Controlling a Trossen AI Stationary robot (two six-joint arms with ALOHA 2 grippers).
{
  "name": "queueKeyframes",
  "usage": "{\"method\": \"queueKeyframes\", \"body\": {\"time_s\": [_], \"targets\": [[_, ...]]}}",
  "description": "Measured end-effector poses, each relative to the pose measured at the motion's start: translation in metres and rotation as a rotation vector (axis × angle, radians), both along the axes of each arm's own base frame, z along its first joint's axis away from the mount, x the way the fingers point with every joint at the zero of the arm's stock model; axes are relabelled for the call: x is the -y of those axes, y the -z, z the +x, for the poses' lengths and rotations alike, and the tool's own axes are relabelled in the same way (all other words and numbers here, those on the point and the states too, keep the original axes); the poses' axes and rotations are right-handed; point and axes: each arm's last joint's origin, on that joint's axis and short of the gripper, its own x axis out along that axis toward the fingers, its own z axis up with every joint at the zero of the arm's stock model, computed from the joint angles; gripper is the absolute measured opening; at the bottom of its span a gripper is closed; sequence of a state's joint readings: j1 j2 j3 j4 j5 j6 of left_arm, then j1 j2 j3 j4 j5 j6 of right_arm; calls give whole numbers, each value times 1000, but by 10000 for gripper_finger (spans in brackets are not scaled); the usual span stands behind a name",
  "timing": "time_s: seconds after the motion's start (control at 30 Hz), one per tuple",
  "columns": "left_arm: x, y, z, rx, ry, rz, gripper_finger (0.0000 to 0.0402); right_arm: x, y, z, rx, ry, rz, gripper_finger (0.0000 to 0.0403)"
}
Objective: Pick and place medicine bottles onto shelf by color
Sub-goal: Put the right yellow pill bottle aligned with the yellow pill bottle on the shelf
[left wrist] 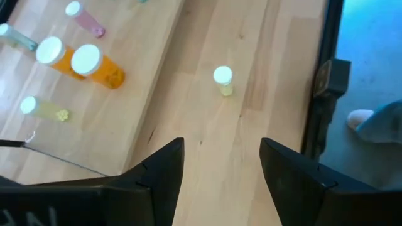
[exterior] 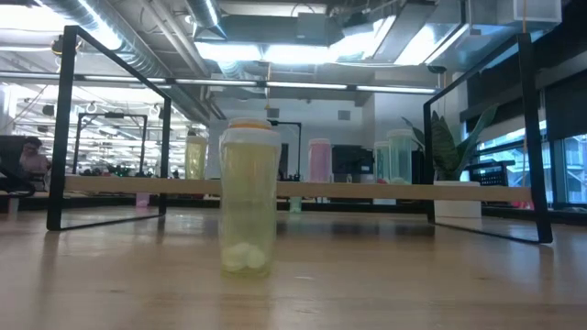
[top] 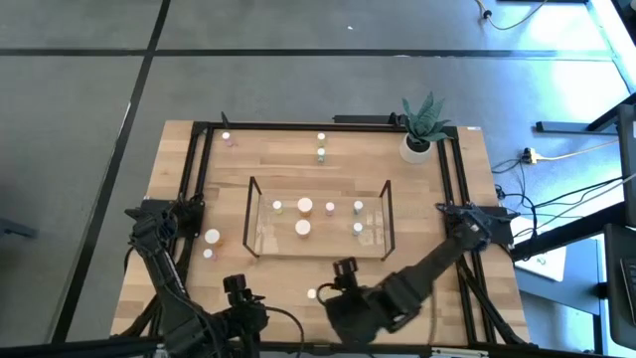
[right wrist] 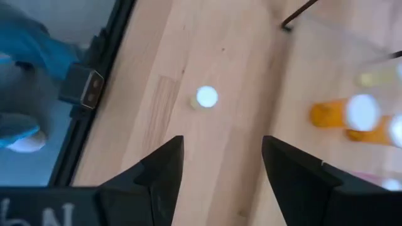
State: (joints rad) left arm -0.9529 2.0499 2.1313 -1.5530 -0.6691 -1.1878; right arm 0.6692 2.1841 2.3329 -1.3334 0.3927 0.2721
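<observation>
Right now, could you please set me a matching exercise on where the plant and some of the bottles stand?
Things:
1. plant
2. orange bottles
3. yellow bottle
4. left bottles

Places:
A. alone on the table, in front of the shelf
B. far right corner of the table
C. on the shelf
D. on the table, just off the shelf's left end

Pairs: 1-B, 2-C, 3-A, 4-D
</observation>
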Motion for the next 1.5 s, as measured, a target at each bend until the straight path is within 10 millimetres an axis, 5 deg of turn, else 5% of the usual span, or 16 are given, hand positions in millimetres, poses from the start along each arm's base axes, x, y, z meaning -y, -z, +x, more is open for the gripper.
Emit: {"method": "queueKeyframes", "body": {"time_s": [0.37, 0.6, 1.07, 1.5], "targets": [[-10, 53, 45, 27, -9, -29, 202, 3, -82, -72, 219, -50, 35, 217], [-27, 85, 84, 28, 55, -137, 202, 16, -112, -98, 279, -71, 94, 217], [-69, 119, 110, -92, 49, -181, 202, 22, -115, -104, 266, -72, 81, 217], [-84, 120, 122, -121, 103, -202, 202, 23, -114, -105, 250, -69, 71, 217]]}}
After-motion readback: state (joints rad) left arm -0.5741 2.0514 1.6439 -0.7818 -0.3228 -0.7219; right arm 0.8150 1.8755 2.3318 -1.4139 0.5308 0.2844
